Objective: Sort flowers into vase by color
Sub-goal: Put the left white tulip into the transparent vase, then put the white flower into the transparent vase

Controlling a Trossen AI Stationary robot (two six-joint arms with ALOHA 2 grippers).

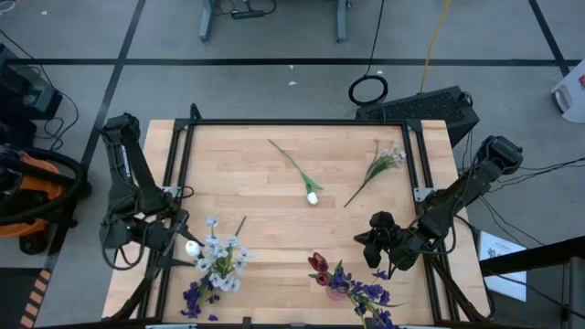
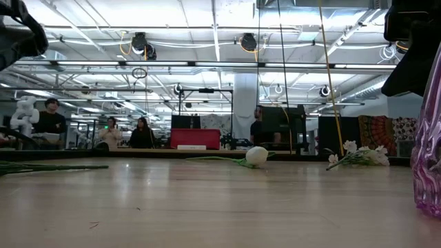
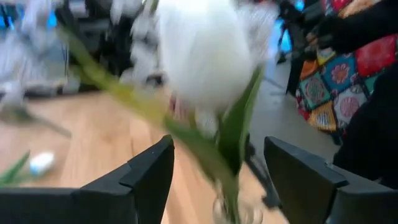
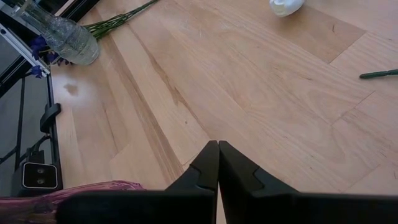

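Here the pale wooden table (image 1: 274, 196) carries two groupings along its near edge: a clear glass vase (image 4: 65, 38) at the left, filled with white and pale-blue blossom clusters (image 1: 219, 260), and a pink-tinted glass vase (image 2: 428, 162) near the middle holding dark red tulips (image 1: 318, 265) with purple sprigs (image 1: 366, 294) just beside them. That split looks deliberate, light colours to one side and dark to the other.

The left gripper (image 1: 178, 242) hovers just beside the pale bunch with a white tulip on a green stem (image 3: 205, 56) between its fingers (image 3: 146, 171), which stand well apart; they do not pinch the stem. It seems to have added this bloom to the light vase.

The right gripper (image 4: 217, 168) waits by the dark vase (fingertips pressed together, holding nothing).

Unsorted far back: a second white tulip (image 1: 313, 196) and a white blossom spray (image 1: 388, 160).
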